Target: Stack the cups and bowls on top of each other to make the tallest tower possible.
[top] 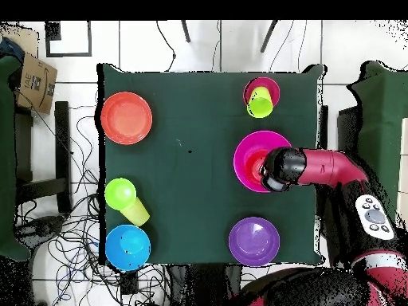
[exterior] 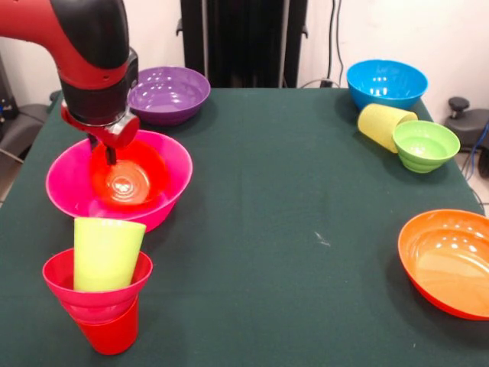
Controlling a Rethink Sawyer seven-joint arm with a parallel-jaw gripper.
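1. At the bench's (exterior: 290,229) near left corner in the front view stands the tower (exterior: 99,294): a red cup (exterior: 111,332) at the bottom, a small magenta bowl (exterior: 57,279) seated in its mouth, and a lime green cup (exterior: 107,252) standing mouth-up in that bowl, leaning slightly.
2. Just behind it, along the left edge, sits the large pink bowl (exterior: 164,176). Inside it lies a small orange bowl (exterior: 130,180), open side up.
3. The pincer (exterior: 111,153) hangs over the pink bowl, its tip down inside the orange bowl. It is nearly closed, but the red arm head hides most of it, so I cannot tell whether it grips anything.
4. At the far left corner rests the purple bowl (exterior: 168,93), nothing in it.
5. At the far right corner stands the blue bowl (exterior: 386,82), holding nothing.
6. Just in front of it the pale yellow cup (exterior: 382,124) lies on its side, touching the ribbed green bowl (exterior: 425,145), which stands upright beside the right edge.
7. At the near right edge sits the large orange bowl (exterior: 447,260), nothing inside, well apart from the rest.
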